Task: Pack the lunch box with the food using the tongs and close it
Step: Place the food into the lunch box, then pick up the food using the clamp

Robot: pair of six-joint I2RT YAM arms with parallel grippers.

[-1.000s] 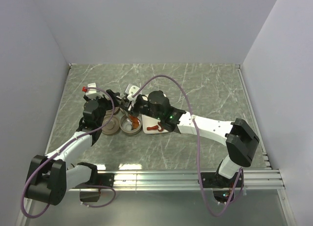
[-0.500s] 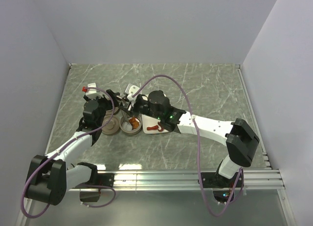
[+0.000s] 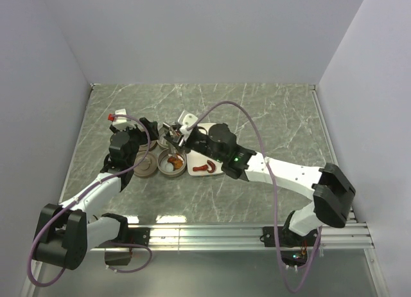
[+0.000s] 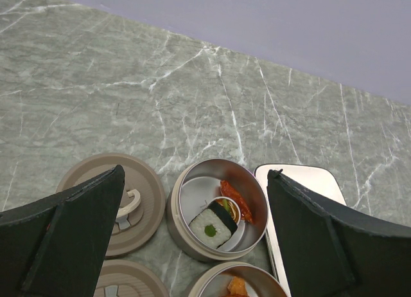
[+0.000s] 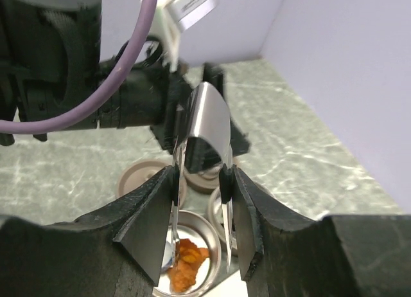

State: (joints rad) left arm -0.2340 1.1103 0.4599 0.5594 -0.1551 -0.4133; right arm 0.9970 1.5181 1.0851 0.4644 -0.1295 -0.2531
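From above, the lunch box (image 3: 172, 164) is sitting left of the bench's (image 3: 276, 123) centre. On the left wrist, the left claw (image 4: 196, 181) is gaping wide above a tin holding food (image 4: 215, 223). On the right wrist, the right claw (image 5: 200, 188) is pinching the tongs (image 5: 204, 120) narrowly above another tin.

**Room at Right, Crowd at Left-Centre**

The right half of the bench (image 3: 282, 123) is lying bare, the far strip too. At left-centre the tins (image 4: 199, 184), lids (image 4: 96, 181) and white tray (image 4: 302, 181) are sitting close together. The left gripper (image 4: 196, 175), jaws wide, and the right gripper (image 5: 200, 176) with the tongs (image 5: 205, 117) are hanging over them.
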